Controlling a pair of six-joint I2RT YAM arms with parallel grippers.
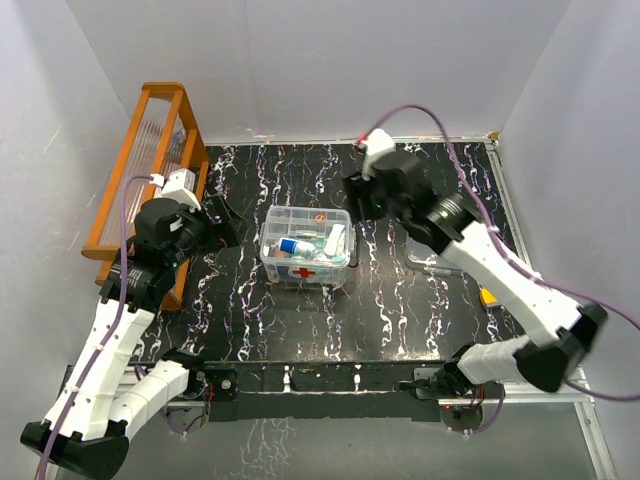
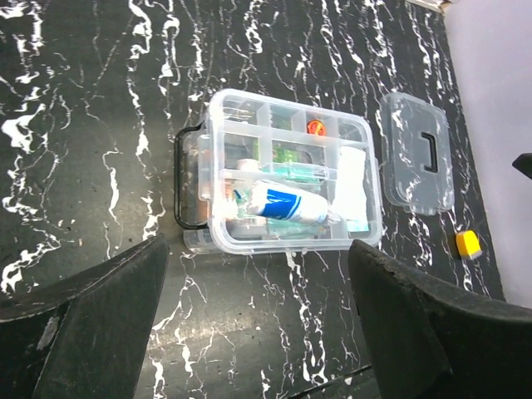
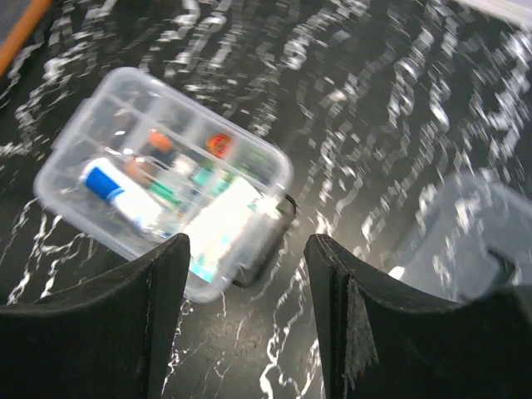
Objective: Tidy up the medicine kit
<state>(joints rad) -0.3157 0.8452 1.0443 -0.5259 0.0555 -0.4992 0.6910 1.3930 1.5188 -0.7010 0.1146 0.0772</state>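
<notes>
We find the medicine kit (image 1: 305, 250) in the middle of the table (image 1: 250, 320), its divided tray (image 2: 291, 174) seated and partly filled; the lid (image 2: 416, 162) lies flat just right of it; we judge it light, stiff and slick, best pinched at its dark handle (image 2: 432, 151); the left claw (image 2: 258, 258) gapes wide, the right claw (image 3: 245, 249) stands parted, both empty; only the left wrist view shows that handle sharply.
</notes>
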